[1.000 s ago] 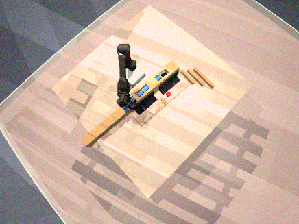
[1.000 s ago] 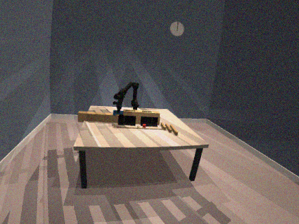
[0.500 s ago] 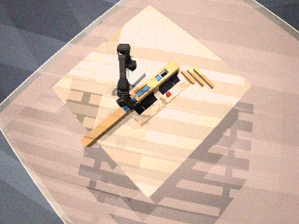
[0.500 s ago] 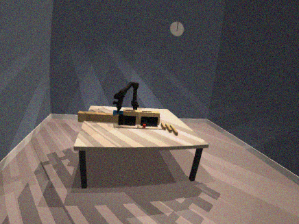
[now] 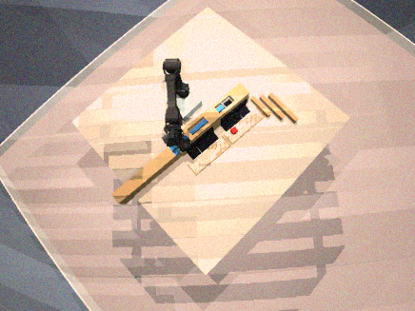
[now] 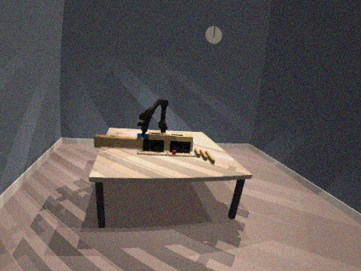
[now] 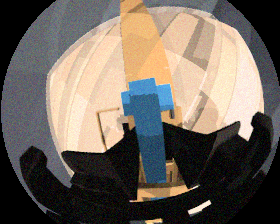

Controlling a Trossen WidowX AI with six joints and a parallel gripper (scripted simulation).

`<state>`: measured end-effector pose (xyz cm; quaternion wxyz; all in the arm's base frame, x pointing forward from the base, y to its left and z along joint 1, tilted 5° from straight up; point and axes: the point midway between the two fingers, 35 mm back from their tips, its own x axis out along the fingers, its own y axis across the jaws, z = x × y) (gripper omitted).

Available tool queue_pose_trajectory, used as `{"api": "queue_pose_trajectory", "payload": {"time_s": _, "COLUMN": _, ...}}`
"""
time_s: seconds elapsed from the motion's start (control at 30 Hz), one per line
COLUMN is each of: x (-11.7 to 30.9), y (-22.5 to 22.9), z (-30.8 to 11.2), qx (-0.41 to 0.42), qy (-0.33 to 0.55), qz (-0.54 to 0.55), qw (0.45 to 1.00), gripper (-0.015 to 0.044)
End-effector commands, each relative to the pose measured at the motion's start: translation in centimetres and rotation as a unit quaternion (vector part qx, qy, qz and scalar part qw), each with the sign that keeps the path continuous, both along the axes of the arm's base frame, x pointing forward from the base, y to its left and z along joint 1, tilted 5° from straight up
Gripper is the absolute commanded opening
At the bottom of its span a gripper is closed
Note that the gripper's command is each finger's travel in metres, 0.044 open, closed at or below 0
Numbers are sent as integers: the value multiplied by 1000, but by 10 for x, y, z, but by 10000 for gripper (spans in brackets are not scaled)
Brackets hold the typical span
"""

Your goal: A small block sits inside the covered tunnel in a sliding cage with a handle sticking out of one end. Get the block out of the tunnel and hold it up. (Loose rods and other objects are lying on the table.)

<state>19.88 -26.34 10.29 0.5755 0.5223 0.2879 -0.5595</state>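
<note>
The gripper (image 5: 180, 146) (image 6: 143, 133) (image 7: 149, 127) is partly closed, its fingers pinching the upright part of the blue handle (image 5: 175, 150) (image 6: 140, 136) (image 7: 151, 117) from 2 sides. In the wrist view that blue part stands in the gap between the fingers.

The relation that matters is the slide's long axis: from the hand, the wooden tunnel (image 5: 211, 114) (image 6: 166, 138) (image 7: 167, 192) runs toward the upper right of the top view, and the long wooden beam (image 5: 148, 177) (image 6: 116, 142) (image 7: 142, 47) runs the opposite way, to the lower left, nearly in line with it. The only arm (image 5: 172, 92) (image 6: 154, 110) reaches the handle end. I judge the next move to be a straight pull along the beam; pulling askew could jam the cage or slip the grip.

The block to fetch should be inside the tunnel, but I cannot pick it out; 2 roof openings show blue parts within. A small red piece (image 5: 233, 130) (image 6: 174, 152) sits outside, beside the long side with 2 dark panels (image 5: 203, 145) (image 6: 153, 145); I cannot tell its role. Beyond the tunnel's far end lie 3 loose rods (image 5: 283, 107) (image 6: 204, 154).
</note>
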Motion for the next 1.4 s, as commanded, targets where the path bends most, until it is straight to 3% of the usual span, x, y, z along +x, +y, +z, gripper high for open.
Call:
{"api": "queue_pose_trajectory", "payload": {"time_s": 0.0, "x": 6, "y": 21, "z": -9, "qx": 28, "qy": -1, "qz": 21, "qw": 999, "gripper": 0}}
{"api": "queue_pose_trajectory", "payload": {"time_s": 0.17, "x": 6, "y": 21, "z": -9, "qx": 28, "qy": -1, "qz": 21, "qw": 999, "gripper": 0}}
{"api": "queue_pose_trajectory", "payload": {"time_s": 0.2, "x": 0, "y": 0, "z": 0, "qx": -2, "qy": -1, "qz": -2, "qw": 1000, "gripper": 26}}
{"api": "queue_pose_trajectory", "payload": {"time_s": 0.47, "x": 0, "y": 0, "z": 4, "qx": 1, "qy": -1, "qz": 1, "qw": 1000, "gripper": 236}}
{"api": "queue_pose_trajectory", "payload": {"time_s": 0.73, "x": -3, "y": 0, "z": 38, "qx": 25, "qy": 0, "qz": 19, "qw": 1000, "gripper": 440}}
{"api": "queue_pose_trajectory", "payload": {"time_s": 1.37, "x": 0, "y": -5, "z": 13, "qx": 27, "qy": -1, "qz": 21, "qw": 999, "gripper": 440}}
